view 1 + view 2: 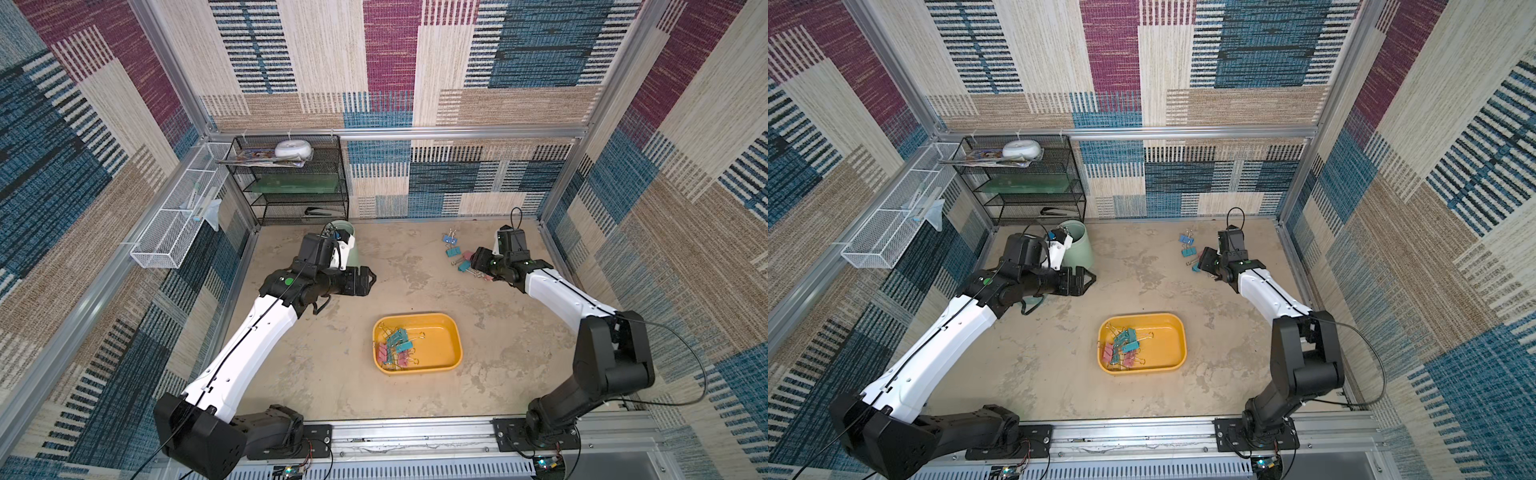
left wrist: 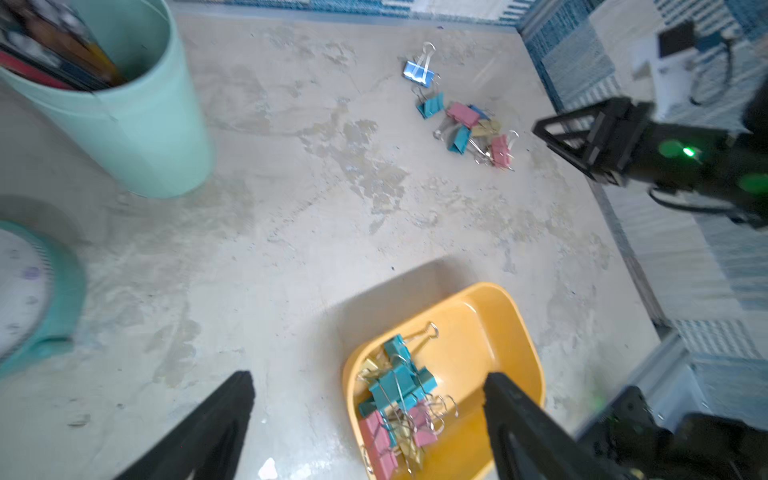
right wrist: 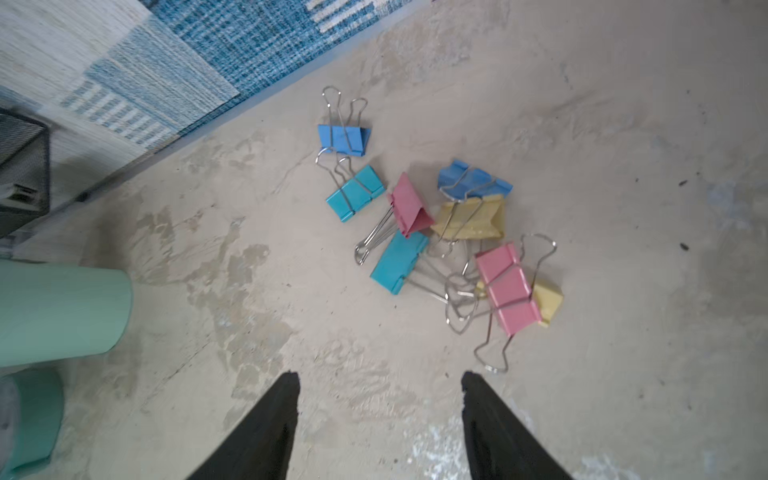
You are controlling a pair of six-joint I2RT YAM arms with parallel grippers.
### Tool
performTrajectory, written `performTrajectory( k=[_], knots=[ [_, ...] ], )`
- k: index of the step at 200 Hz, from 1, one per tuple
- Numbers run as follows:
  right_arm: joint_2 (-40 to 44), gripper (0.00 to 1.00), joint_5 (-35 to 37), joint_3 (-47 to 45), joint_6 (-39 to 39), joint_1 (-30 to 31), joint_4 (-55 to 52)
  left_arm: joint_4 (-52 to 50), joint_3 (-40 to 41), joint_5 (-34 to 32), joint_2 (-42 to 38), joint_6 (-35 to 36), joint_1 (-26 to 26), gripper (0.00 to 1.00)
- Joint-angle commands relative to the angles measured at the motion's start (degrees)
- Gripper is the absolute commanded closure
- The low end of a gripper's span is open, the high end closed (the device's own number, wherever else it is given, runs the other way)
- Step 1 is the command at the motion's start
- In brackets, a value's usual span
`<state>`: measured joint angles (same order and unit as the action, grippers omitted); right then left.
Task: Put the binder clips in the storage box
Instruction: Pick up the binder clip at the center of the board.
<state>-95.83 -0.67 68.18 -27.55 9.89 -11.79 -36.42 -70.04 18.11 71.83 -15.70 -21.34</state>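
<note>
**Right arm poised over the loose pile**

Counted 8 binder clips loose near the far right corner of the worktop, bunched and partly tangled by their wire handles. Spotted the rest heaped at the left end of the storage box, set mid-worktop toward the near edge.

Found the right gripper well above the worktop and just short of the pile, jaws parted with nothing between them — plainly the nearer of the 2. Found the left gripper spread wide and empty, between the mint cup and the box, well apart from the pile.

Worth aiming at the pink clip closest to the fingers. Lies ahead of the jaws but offset toward 1 finger, long side roughly along the approach, 1 wire loop pointing back at them. Probably calls for a small sideways shift before closing — and care with the yellow clip tucked beneath.
</note>
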Motion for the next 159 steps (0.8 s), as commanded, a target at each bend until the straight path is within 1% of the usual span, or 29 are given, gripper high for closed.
performTrajectory(
  k=[1,21,37,59,76,93,107,142,159],
  knots=[
    [-6.6,0.34,-4.4,7.3,8.6,0.0,-3.1,6.6,1.4,6.2,-1.5,-0.7,0.2,0.01],
    [-16.0,0.38,-8.0,17.8,11.3,0.1,-7.4,8.2,2.4,6.5,-2.5,-1.2,0.3,0.01],
    [-21.9,0.39,-10.4,24.5,11.2,0.1,-8.3,9.7,3.5,7.7,-3.0,-1.4,0.4,0.01],
    [-28.6,0.39,-11.4,31.4,10.9,0.1,-7.5,9.7,3.8,7.8,-2.7,-1.5,0.4,0.01],
    [-34.0,0.40,-11.4,39.1,12.2,0.0,-10.0,9.7,3.8,8.3,-2.4,-1.8,0.6,0.01],
    [-38.3,0.42,-11.7,44.3,13.4,-0.2,-11.0,9.7,3.9,8.6,-2.3,-2.0,0.7,0.00],
    [-41.0,0.47,-12.7,47.2,14.0,-0.4,-11.9,9.7,3.9,8.7,-2.3,-2.1,0.8,0.00],
    [-43.2,0.73,-14.0,48.4,15.5,-0.5,-12.2,9.7,3.9,8.6,-2.3,-2.5,1.5,0.01],
    [-42.1,0.82,-14.2,46.6,15.3,-0.6,-12.0,9.7,3.9,9.1,-2.2,-3.1,1.8,0.01]
  ],
)
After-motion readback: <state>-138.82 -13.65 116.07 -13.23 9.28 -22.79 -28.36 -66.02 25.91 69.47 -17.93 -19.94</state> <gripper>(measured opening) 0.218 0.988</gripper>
